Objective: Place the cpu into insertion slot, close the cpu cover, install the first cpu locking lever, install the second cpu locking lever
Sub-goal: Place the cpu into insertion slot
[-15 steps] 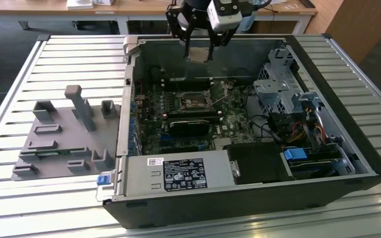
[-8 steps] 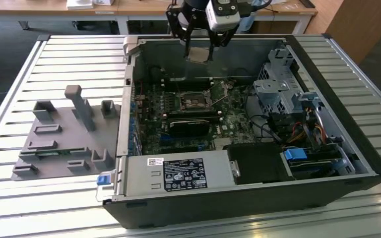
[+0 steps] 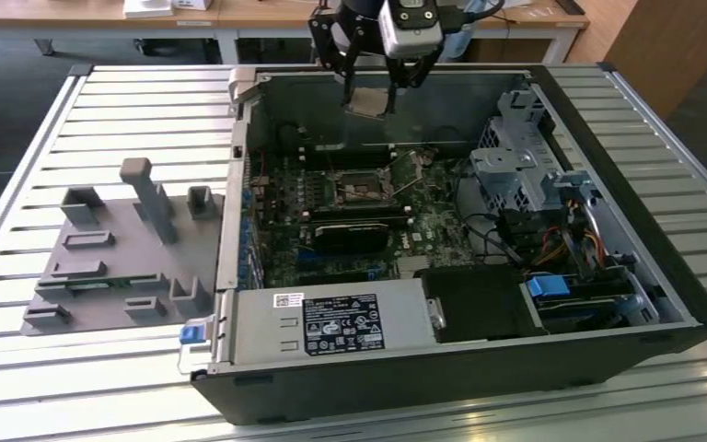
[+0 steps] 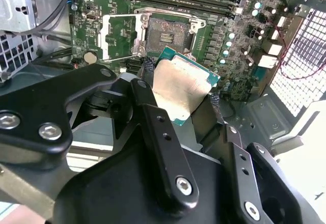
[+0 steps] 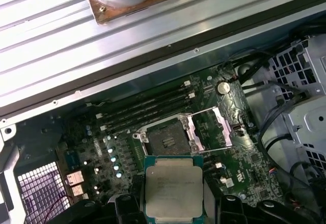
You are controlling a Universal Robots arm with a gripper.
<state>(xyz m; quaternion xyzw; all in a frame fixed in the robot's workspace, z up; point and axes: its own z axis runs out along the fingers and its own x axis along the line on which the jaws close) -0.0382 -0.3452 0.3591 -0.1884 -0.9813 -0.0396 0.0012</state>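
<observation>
None of the four steps is done yet. Your gripper is clamped on the chip and holds it in the air inside the computer case, near the case's far wall in the exterior view and well above the circuit board. The socket lies near the middle of that board with nothing in it, so the chip is not yet seated. The cover is swung open and rests beside the socket, along one of its edges, so you have not closed it. The two locking levers are too thin to pick out for certain. With the cover open, I judge that neither is fastened.

The exterior view gives you the chip's height over the board and its place towards the far wall, which the wrist views do not. Both wrist views show the socket's dark, empty centre and the open cover. The second wrist view also shows the black fingers pressing on two opposite edges of the chip, which hangs tilted. The first wrist view shows the chip's metal top face-on, with its green rim.
</observation>
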